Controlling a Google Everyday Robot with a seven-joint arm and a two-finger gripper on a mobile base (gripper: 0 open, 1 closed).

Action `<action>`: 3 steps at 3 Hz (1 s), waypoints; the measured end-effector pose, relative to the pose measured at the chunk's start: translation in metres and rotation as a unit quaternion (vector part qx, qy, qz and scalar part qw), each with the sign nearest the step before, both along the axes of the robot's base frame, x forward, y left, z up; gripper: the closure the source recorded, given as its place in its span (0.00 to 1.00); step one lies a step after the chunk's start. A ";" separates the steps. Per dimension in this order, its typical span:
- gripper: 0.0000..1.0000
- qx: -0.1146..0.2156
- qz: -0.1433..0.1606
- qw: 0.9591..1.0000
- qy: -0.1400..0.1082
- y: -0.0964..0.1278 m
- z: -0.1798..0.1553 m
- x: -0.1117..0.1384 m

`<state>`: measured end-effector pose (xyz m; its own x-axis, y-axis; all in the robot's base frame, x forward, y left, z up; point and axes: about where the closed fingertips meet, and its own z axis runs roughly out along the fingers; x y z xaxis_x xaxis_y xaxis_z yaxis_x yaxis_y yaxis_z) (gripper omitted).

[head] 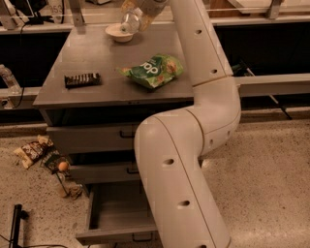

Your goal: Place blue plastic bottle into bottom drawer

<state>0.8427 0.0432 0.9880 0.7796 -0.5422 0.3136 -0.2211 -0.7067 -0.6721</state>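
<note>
My gripper (139,9) is at the far back of the cabinet top, at the upper edge of the view. It is shut on the blue plastic bottle (129,22), a small clear bottle that hangs tilted just above a white bowl (118,33). My arm runs from the lower middle up to it and hides the right ends of the drawers. The bottom drawer (120,211) is pulled out and open at the bottom left, with nothing showing inside it. The two shallower drawers above it are shut.
A green snack bag (154,70) lies mid cabinet top, and a dark bar (82,80) lies at its left. Snack wrappers (34,150) lie on the floor left of the drawers. A water bottle (9,80) stands on the left rail.
</note>
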 end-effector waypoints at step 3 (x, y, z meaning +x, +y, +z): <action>1.00 0.066 0.073 0.995 0.034 0.034 0.000 -0.034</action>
<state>0.8085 0.0773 0.9884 0.8698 -0.4549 0.1910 -0.1711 -0.6412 -0.7480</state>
